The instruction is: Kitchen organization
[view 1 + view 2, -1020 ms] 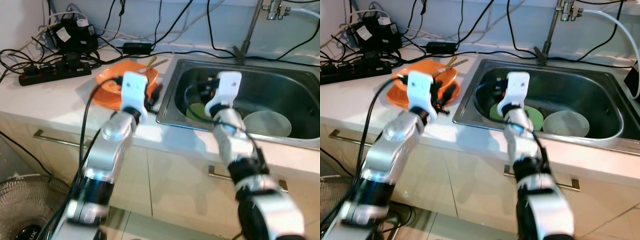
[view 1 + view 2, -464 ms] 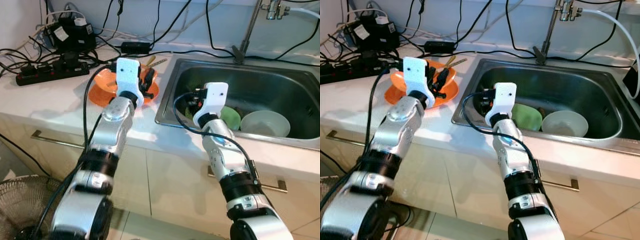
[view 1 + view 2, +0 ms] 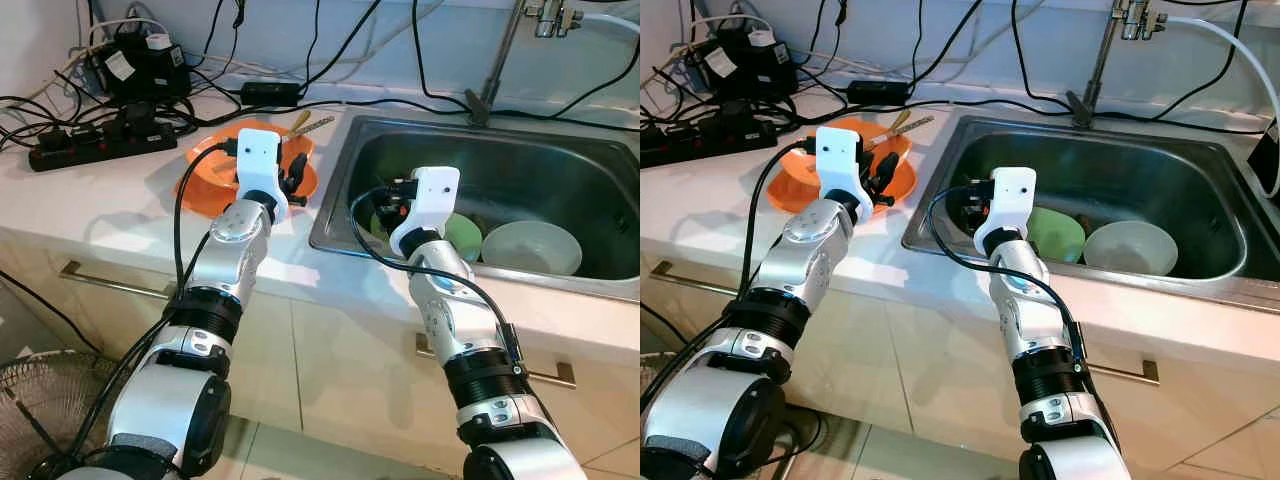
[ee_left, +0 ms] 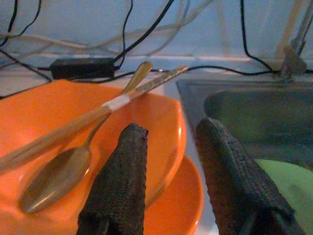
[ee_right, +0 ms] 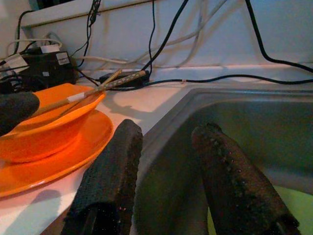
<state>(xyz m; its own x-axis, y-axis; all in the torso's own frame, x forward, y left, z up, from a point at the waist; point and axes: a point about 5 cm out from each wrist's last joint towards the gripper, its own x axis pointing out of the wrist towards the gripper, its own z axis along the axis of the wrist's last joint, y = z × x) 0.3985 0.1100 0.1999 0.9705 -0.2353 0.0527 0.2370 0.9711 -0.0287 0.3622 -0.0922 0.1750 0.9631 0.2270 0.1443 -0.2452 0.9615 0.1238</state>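
An orange bowl (image 4: 49, 112) sits on an orange plate (image 4: 181, 205) on the white counter, left of the sink. A metal spoon (image 4: 54, 178) and wooden chopsticks (image 4: 98, 115) lie across the bowl. My left gripper (image 3: 297, 172) hovers open at the bowl's right rim, holding nothing. In the steel sink (image 3: 480, 140) lie a green bowl (image 3: 462, 232) and a white bowl (image 3: 530, 247). Above the sink's left edge my right gripper (image 5: 167, 128) is open and empty, with the green bowl just beyond it.
A power strip (image 3: 100, 145), adapters and tangled black cables crowd the counter's back left. The faucet (image 3: 500, 60) rises behind the sink. Cabinet handles (image 3: 110, 280) run below the counter front. A floor fan (image 3: 40, 410) stands low on the left.
My right gripper has shifted left, from over the sink's middle toward its left edge. The left gripper reached out over the orange bowl, then eased back a little.
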